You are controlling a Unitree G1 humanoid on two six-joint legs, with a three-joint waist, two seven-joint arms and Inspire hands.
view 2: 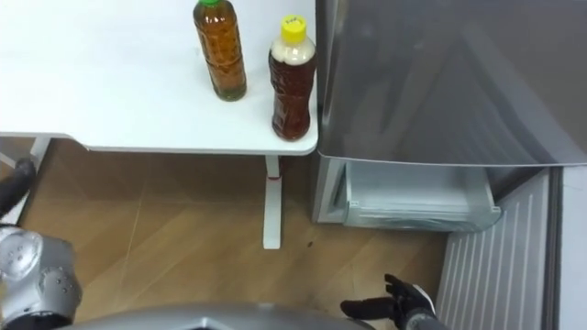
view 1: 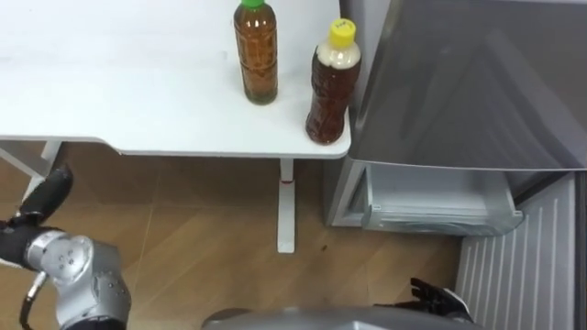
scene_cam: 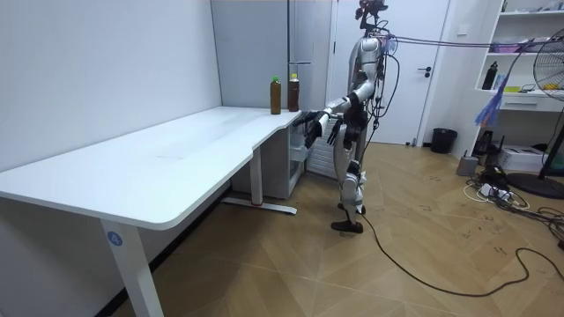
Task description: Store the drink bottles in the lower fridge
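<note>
Fingers loose on your left hand (view 1: 48, 194), right hand (view 1: 440, 298); green-capped bottle (view 1: 256, 57) and yellow-capped bottle (view 1: 331, 90) upright beside fridge (view 1: 477, 82), print illegible.

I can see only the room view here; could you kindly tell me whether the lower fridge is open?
Observer: Yes. The lower fridge door stands swung open on the robot's right, and a pale drawer shows beneath the grey upper door.
Operator: Thank you. Is either hand holding a drink?
Observer: No. The right hand is low in front of the open fridge with its fingers spread, and the left hand is at table height, open too.
Operator: Which bottle stands closer to the fridge?
Observer: The yellow-capped bottle, upright near the table's front corner; the green-capped bottle stands to its left, further back.
</note>
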